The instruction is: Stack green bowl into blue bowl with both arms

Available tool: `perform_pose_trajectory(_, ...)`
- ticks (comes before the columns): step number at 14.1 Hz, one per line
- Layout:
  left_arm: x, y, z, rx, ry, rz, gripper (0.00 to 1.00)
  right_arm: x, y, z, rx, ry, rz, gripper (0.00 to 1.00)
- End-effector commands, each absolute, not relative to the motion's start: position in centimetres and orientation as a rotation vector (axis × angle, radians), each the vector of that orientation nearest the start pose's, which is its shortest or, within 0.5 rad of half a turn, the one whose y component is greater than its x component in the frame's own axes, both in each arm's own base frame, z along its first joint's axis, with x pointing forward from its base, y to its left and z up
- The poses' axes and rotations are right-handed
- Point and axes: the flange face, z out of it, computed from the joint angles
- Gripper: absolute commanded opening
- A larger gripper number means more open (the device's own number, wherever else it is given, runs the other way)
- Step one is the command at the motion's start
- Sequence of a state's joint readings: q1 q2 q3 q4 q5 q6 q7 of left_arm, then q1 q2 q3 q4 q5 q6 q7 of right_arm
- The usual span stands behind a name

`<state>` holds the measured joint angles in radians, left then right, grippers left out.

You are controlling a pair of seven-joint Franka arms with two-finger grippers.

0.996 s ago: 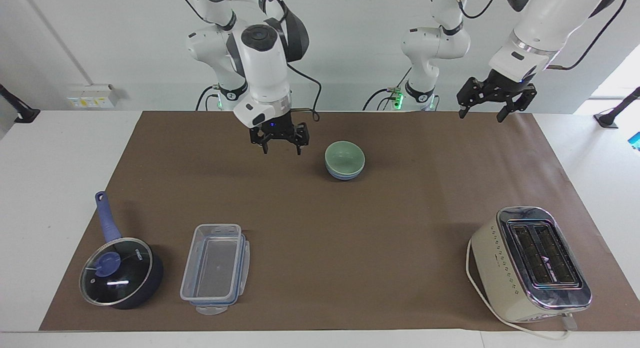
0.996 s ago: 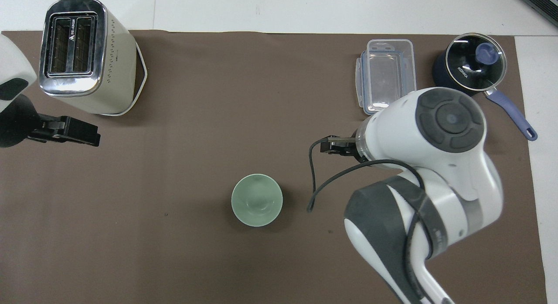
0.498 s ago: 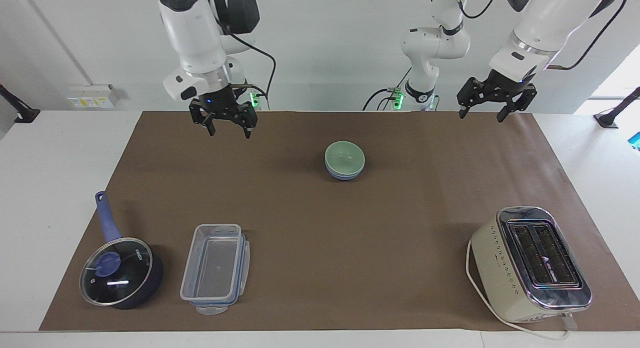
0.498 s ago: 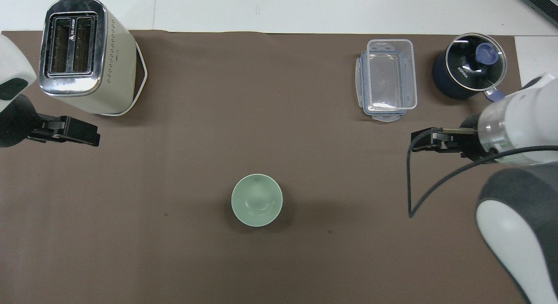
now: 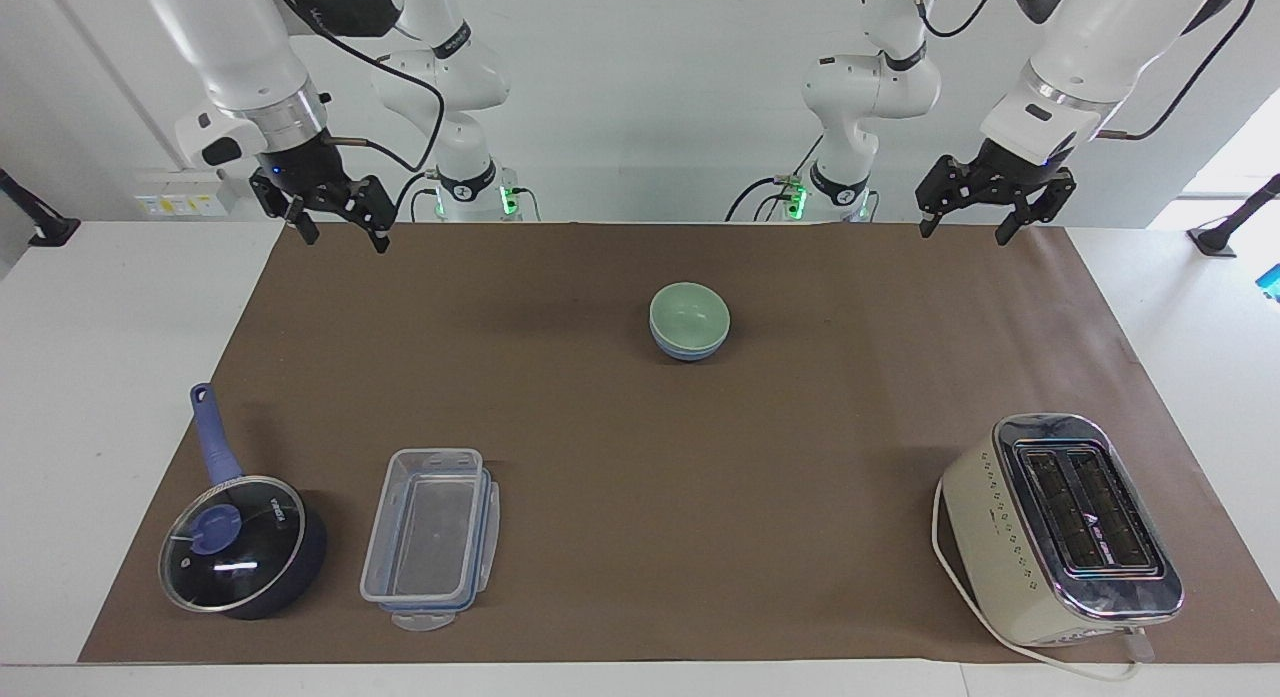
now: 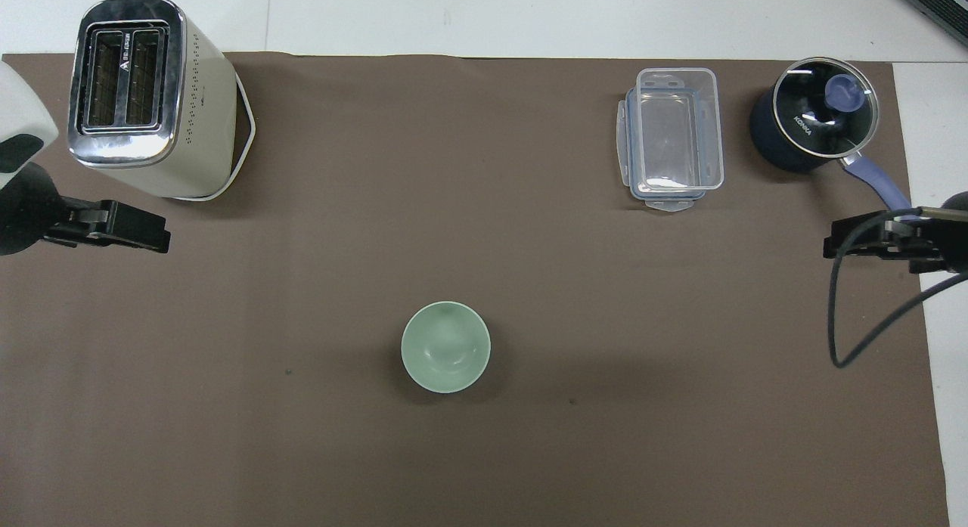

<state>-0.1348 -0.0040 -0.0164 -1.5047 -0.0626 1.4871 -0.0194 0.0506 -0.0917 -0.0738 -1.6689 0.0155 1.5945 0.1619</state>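
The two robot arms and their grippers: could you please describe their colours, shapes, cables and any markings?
Both arms are glossy white, rounded, jointed tubes with dark grey bands at the joints and a silver ring at each wrist. Each ends in a black two-finger gripper: the left gripper and the right gripper. Loose black cables loop along both arms. Green lights glow at the bases. No lettering is legible.

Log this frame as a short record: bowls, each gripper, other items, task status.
bowls: green bowl nested in blue bowl, mid-mat
left gripper: open, empty, raised over the mat's edge at the left arm's end
right gripper: open, empty, raised over the mat's corner at the right arm's end
other items: toaster, clear container, lidded saucepan
task status: stack looks done
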Motion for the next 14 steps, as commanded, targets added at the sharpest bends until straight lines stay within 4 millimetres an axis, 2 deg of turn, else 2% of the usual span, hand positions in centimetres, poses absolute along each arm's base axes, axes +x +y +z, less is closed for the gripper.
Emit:
perform_pose_trajectory(1, 53.3, -8.3, 65.3, -3.18, 0.19, 0.004, 1.0, 52.0, -2.0, 66.9, -3.126, 0.226, -0.062, 1.0)
perform_pose_trajectory(5, 53.5, -8.4, 65.3, -3.18, 0.195, -0.009, 1.0, 50.5, -2.1, 68.6, -3.166, 0.13, -0.073, 1.0)
perform_pose_trajectory(9, 53.5, -8.4, 65.3, -3.18, 0.195, -0.009, 1.0, 49.6, -1.8, 67.9, -3.155, 0.144, -0.051, 1.0)
perform_pose_trajectory(14, 53.5, -8.4, 65.3, -3.18, 0.195, -0.009, 1.0, 49.8, -2.0, 67.4, -3.135, 0.181, -0.021, 1.0)
